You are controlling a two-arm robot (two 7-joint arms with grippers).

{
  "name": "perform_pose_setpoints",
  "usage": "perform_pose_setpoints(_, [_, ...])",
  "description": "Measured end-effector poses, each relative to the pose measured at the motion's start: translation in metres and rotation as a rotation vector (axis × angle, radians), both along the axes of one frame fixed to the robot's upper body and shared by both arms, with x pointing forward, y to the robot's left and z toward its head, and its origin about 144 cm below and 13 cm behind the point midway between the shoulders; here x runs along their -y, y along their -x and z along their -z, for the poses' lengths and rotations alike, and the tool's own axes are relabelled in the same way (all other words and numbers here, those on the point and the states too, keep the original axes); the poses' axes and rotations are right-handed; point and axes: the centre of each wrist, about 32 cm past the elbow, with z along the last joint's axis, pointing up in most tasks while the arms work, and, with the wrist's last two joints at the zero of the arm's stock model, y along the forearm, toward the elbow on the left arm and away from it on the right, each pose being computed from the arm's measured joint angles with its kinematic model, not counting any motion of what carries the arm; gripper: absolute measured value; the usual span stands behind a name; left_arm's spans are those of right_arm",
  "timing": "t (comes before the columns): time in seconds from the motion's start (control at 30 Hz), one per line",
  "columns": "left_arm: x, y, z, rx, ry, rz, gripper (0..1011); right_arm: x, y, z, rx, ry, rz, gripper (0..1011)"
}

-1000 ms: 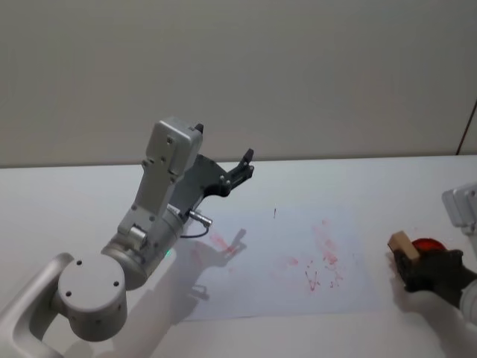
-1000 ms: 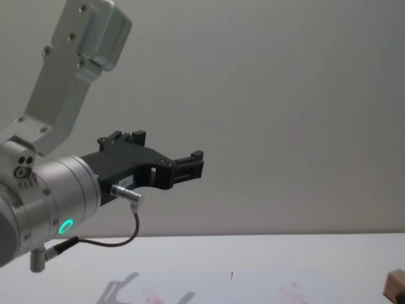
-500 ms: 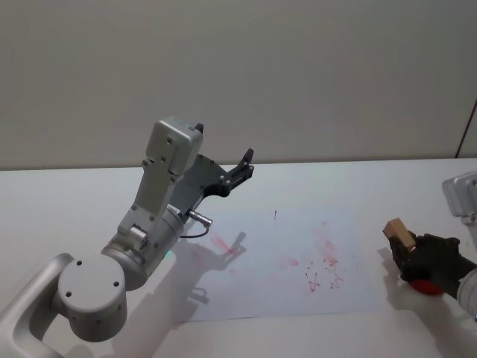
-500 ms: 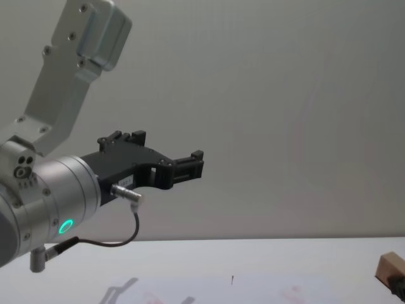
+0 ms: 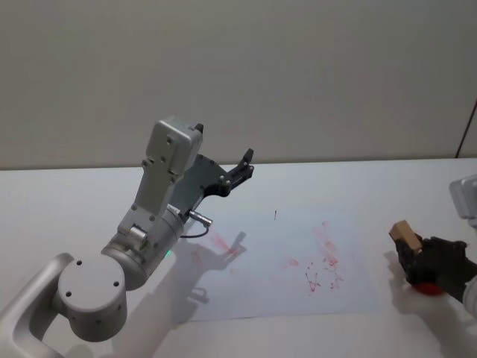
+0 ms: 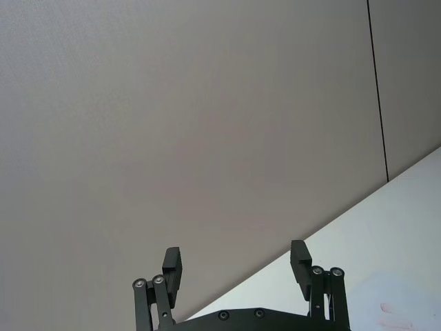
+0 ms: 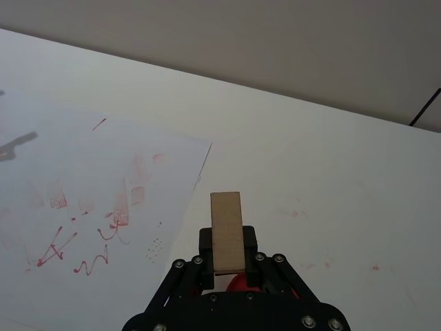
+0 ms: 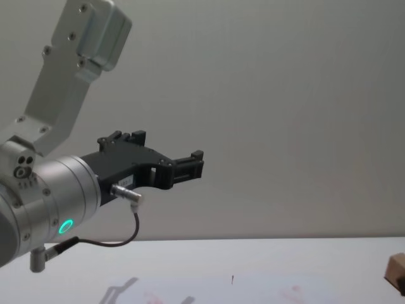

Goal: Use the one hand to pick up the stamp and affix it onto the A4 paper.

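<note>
A plain grey wall backs a white bench [image 5: 67,194], and I have the A4 paper [image 5: 287,261] lying flat in the middle of it, already marked with red imprints. My right gripper [image 5: 417,257] sits off the sheet's right edge, its jaws closed on the stamp [image 5: 403,233], which sticks up tilted above a red ink pad [image 5: 426,286]. In the right wrist view the stamp [image 7: 227,232] is a small stiff wooden block, light I judge, pinched across its lower sides, so it shouldn't slip if I press straight down. The paper is thin and could slide or crease under a sideways drag. Open bench lies between stamp and sheet. My left gripper [image 5: 242,170] is parked high over the far left corner, jaws wide apart
</note>
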Motion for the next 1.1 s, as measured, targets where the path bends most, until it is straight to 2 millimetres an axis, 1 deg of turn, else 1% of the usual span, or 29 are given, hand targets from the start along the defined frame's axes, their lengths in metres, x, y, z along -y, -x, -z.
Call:
perform_pose_setpoints(0.4, [0.0, 0.0, 0.0, 0.0, 0.0, 0.0, 1001, 0.004, 0.01, -0.002, -0.013, 0.007, 0.039, 216])
perform_pose_setpoints(1.1, [0.0, 0.0, 0.0, 0.0, 0.0, 0.0, 1001, 0.007, 0.013, 0.001, -0.066, -0.01, 0.064, 217])
